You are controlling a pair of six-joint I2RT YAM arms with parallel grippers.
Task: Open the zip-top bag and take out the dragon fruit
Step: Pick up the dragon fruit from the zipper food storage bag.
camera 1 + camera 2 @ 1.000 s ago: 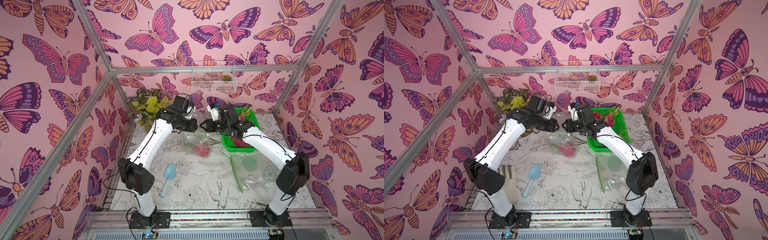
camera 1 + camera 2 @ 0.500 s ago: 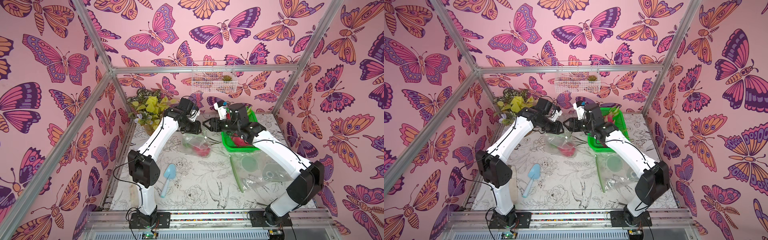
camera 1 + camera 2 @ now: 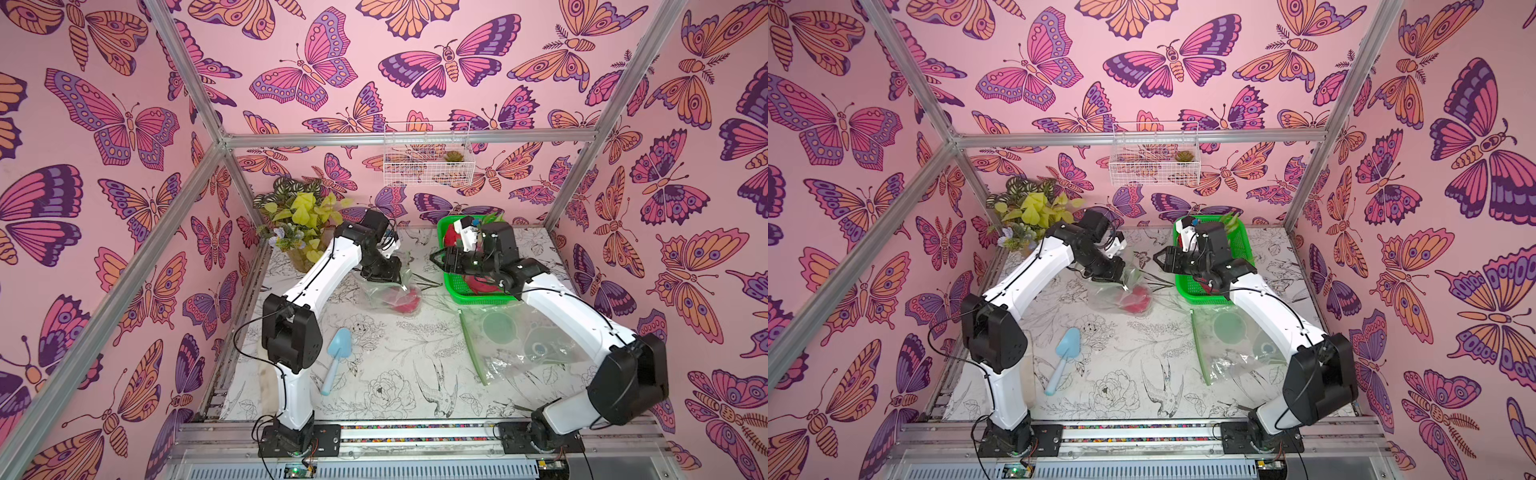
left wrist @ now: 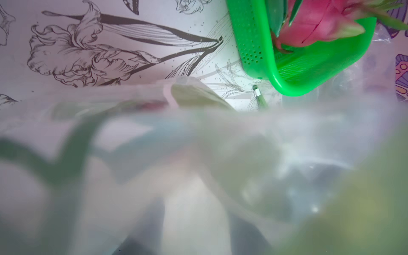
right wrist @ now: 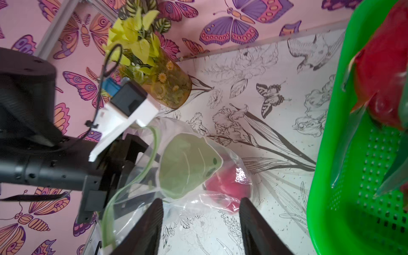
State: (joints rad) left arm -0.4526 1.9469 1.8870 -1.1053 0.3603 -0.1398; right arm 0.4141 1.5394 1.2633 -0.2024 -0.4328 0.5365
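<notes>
Magenta-red dragon fruit (image 5: 229, 183) inside a clear zip-top bag (image 5: 176, 198) on the surface (image 3: 395, 365), glossy behind crinkled film, partly hidden by a dull green printed shape on the bag. Long axis hard to judge through the plastic. Bag mouth rimmed by a thin green zip strip, gaping toward the left arm.

More dragon fruit (image 4: 320, 24) in a bright green perforated plastic basket (image 4: 309, 72), just beside the bag: smooth pink skin, pointed green-tipped scales, long leafy ends reaching out over the basket rim. In both top views, the basket at the back of the surface (image 3: 1192, 286), right of centre.

Left pincer (image 3: 397, 278) down at the bag mouth, jaws hidden by film; cannot tell whether gripping. Right pincer (image 5: 201, 220) above the left edge of the basket, dark fingers (image 5: 143, 227) set apart with nothing between them.

A second clear bag (image 3: 536, 345) with a green zip edge nearer the front; a pale blue plastic scoop (image 3: 337, 357) lying left of centre. Surface covered in black line drawings of flowers and birds.
</notes>
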